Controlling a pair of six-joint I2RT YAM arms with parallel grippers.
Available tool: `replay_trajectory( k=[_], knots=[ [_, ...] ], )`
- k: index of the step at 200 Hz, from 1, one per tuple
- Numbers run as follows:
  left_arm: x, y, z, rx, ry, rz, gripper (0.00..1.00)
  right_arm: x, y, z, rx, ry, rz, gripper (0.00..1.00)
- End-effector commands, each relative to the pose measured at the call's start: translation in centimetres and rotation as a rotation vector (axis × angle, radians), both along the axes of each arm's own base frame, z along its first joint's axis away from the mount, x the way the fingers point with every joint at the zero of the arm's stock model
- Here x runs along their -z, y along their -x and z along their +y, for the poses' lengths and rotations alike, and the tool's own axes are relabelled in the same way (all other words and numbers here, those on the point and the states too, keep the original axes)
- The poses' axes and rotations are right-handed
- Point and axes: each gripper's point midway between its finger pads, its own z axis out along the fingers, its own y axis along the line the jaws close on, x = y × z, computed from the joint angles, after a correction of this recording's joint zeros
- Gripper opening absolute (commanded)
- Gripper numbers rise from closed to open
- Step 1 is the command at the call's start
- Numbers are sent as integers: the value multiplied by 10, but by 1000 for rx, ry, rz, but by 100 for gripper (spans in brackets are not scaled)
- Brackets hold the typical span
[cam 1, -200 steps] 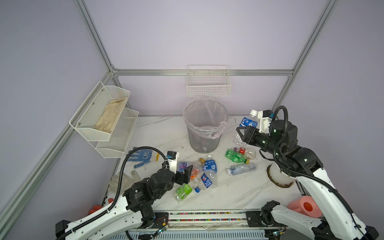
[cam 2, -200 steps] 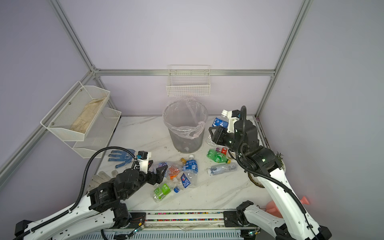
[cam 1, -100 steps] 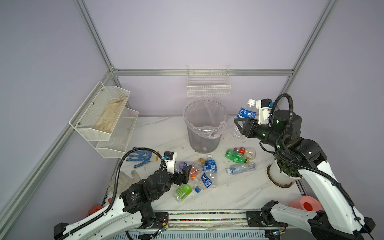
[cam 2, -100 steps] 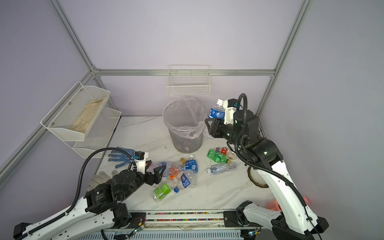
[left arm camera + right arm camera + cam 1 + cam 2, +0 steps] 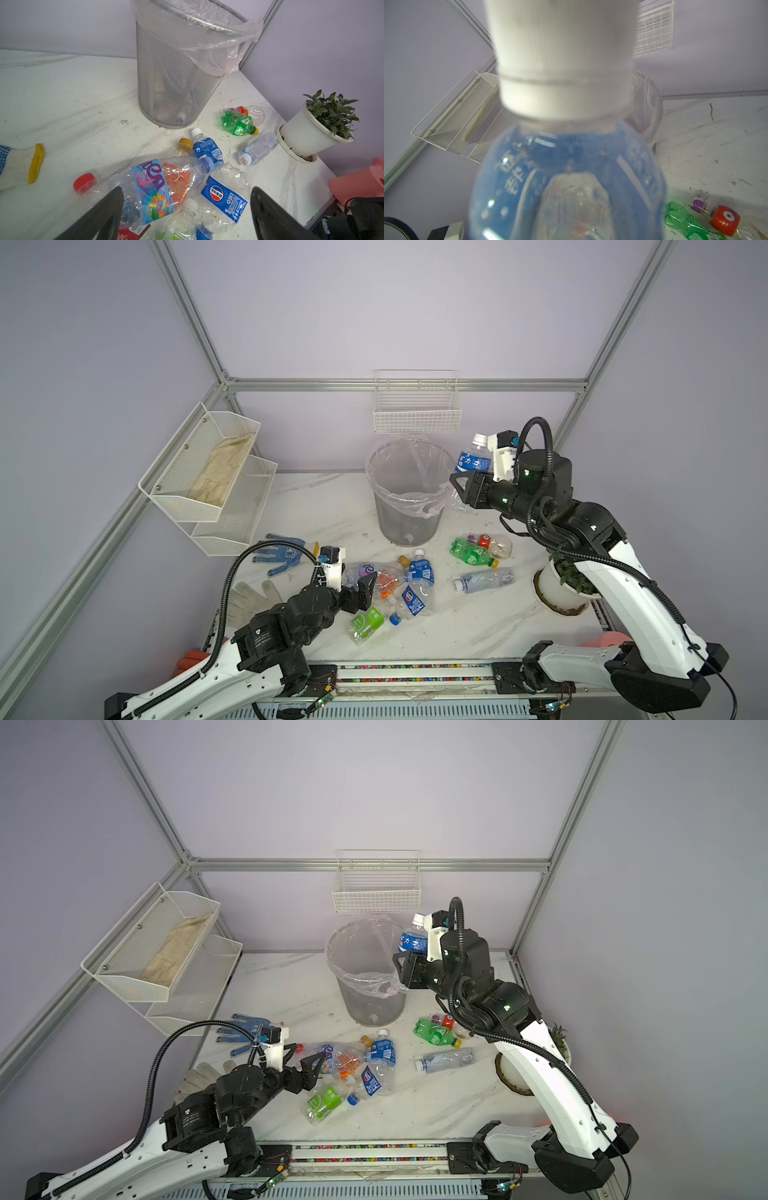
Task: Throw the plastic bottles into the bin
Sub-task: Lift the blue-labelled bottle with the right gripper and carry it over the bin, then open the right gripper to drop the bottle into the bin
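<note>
Lilac walls (image 5: 374, 302), marble tabletop (image 5: 316, 506) (aluminium frame (image 5: 311, 384) posts)

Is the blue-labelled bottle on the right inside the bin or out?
Out: right pincer holds the bottle, cap up, beside the bin rim.

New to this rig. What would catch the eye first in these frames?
The right gripper holds a blue-labelled bottle in the air at the right side of the bin, level with its rim and not yet dropped in. In front of the bin a pile of crushed bottles litters the table, and the left gripper hangs open over its left end.
</note>
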Motion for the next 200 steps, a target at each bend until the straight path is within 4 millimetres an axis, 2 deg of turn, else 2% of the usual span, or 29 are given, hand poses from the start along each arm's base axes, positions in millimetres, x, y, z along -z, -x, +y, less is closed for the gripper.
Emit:
replay_trajectory(
  k=[1,26,32,51,70,78,84,97,107,110,113,132,200],
  knots=[
    [14,0,4,-20,-8,11,93,-6,-7,7,12,8,-18,4],
    [15,2,7,-18,-7,17,93,-6,-17,21,3,10,-21,5],
    [15,3,8,-18,-6,17,93,4,-27,30,1,30,-1,5],
    [14,5,10,-17,1,17,93,10,-45,44,6,53,4,6],
    [12,6,12,-15,11,16,93,22,-73,56,50,105,24,10],
    [10,7,12,-14,14,15,93,32,-86,59,79,146,52,21],
    [8,8,13,-14,16,16,93,44,-95,62,95,195,84,36],
    [4,8,14,-16,22,17,93,57,-104,68,108,253,125,59],
    [0,9,14,-14,26,18,93,54,-103,72,136,271,112,79],
    [-1,9,15,-15,27,18,93,52,-101,73,141,273,104,92],
    [-1,9,14,-14,26,20,93,50,-100,74,149,271,93,97],
    [-2,9,14,-13,20,23,93,37,-89,75,154,232,52,97],
    [7,8,10,-5,-22,56,93,26,-61,62,131,167,28,97]
  ],
)
